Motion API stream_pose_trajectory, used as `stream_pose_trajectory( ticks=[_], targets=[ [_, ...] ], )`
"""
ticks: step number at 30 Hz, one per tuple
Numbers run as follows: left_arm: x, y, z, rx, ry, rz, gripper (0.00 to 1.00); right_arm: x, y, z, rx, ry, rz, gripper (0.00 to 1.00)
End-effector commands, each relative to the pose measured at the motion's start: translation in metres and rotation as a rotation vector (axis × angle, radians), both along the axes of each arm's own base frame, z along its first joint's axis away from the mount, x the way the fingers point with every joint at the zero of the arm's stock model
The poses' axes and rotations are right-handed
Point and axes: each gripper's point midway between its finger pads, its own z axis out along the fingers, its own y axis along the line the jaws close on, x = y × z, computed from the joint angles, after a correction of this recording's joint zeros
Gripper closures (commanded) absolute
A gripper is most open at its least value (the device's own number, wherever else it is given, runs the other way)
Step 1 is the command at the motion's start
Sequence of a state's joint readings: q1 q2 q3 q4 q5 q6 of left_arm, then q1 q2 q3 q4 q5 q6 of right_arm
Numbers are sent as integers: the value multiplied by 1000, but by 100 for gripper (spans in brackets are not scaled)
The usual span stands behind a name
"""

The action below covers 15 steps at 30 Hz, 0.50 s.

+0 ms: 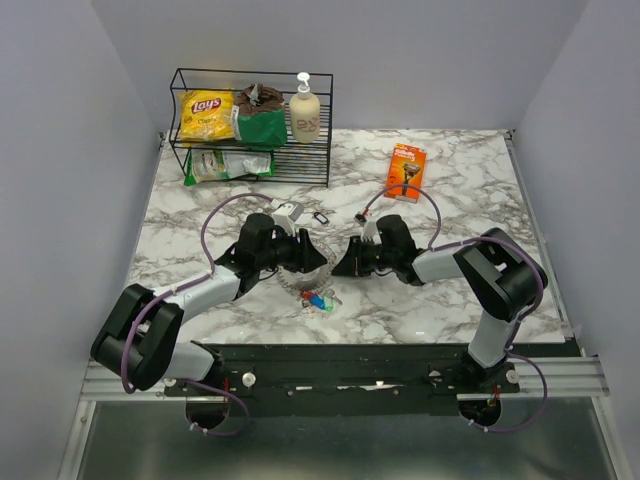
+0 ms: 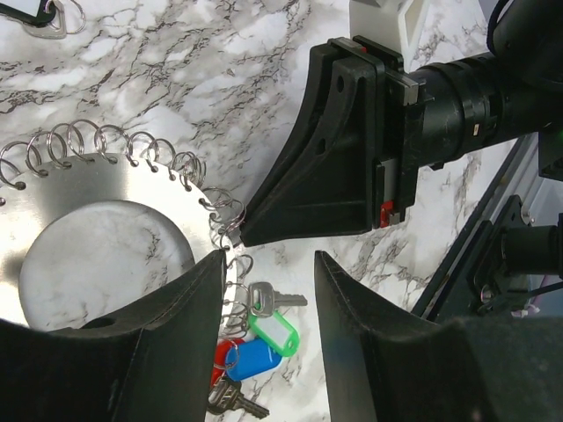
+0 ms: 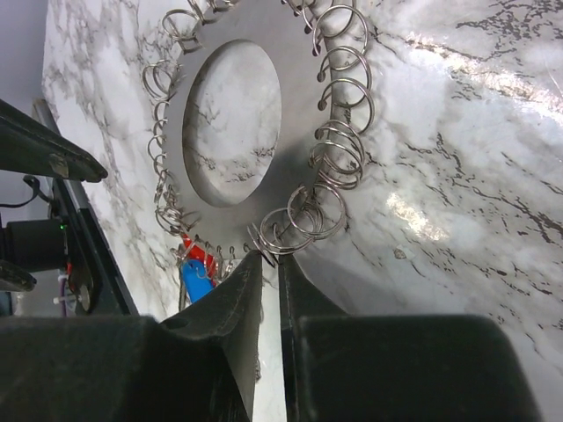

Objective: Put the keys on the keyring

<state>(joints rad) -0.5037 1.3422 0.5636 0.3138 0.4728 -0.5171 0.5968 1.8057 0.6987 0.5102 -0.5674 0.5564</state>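
Silvery keyring [image 2: 106, 185] lying flat, keys [image 2: 268, 332] beside it, left gripper [image 2: 268, 257] spread, right gripper [image 3: 271, 257] pinching its rim

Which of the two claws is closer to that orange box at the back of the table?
Right. The right claw sits at the edge of the metal ring, with the orange box behind it to the right. The left claw is across the ring, farther left.
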Motion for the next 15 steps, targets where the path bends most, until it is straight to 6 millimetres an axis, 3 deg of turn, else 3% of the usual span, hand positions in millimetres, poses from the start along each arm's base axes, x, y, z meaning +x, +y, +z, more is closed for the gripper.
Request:
stream_pose_trajectory(
  ticks=[1, 5, 7, 15],
  targets=[
    [-3, 0, 2, -11, -12, -23, 46, -4, 6, 10, 40, -52, 37, 82],
    [-3, 0, 1, -9, -9, -27, 46, -6, 8, 23, 76, -104, 62, 90],
    [-3, 0, 0, -8, -9, -28, 46, -7, 9, 27, 81, -128, 74, 99],
    [-2, 1, -2, -3, -7, -30, 46, -22, 14, 41, 73, -222, 143, 99]
  ],
)
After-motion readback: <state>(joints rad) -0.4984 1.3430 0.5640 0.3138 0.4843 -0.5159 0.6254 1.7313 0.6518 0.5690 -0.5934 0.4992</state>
